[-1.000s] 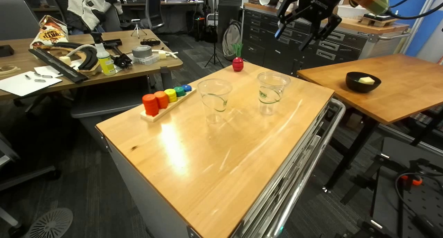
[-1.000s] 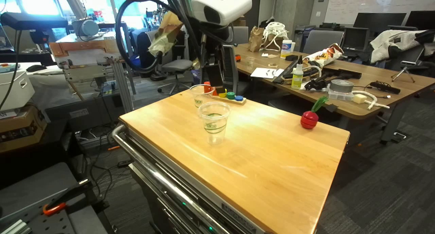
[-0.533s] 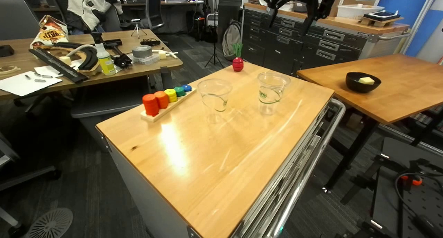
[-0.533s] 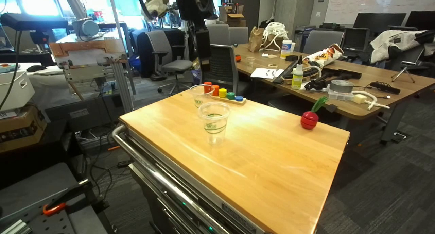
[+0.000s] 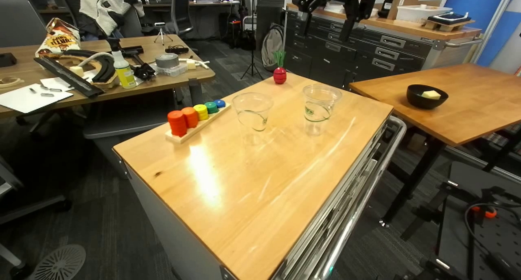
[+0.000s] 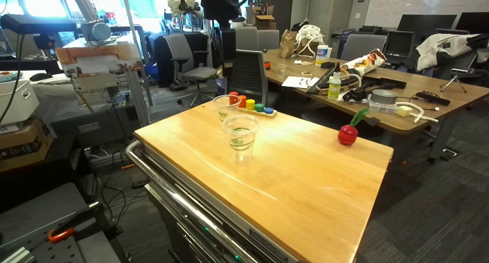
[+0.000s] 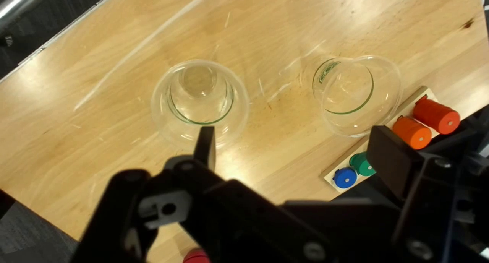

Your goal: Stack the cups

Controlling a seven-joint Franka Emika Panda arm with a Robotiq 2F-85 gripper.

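A wooden top (image 5: 244, 198) lies below the black gripper (image 7: 298, 150), whose fingers (image 7: 389, 159) are spread wide apart. On the wood is a board of coloured discs (image 5: 199, 125); near it a clear cup (image 5: 252, 119), then a double-rimmed cup (image 5: 315, 113), apart, both upright, mouths up, long axes vertical. Whether the latter is 2 nested, I cannot tell. Farther off sits a red object (image 6: 347, 135)

I take this for an office-like lab: from afar I can see a wide, red-scribbled white board (image 6: 428, 5), flat black monitors (image 6: 424, 23), a grey wheeled office chair (image 6: 179, 49), and a long, black, wood-topped drawer cabinet (image 5: 368, 52).
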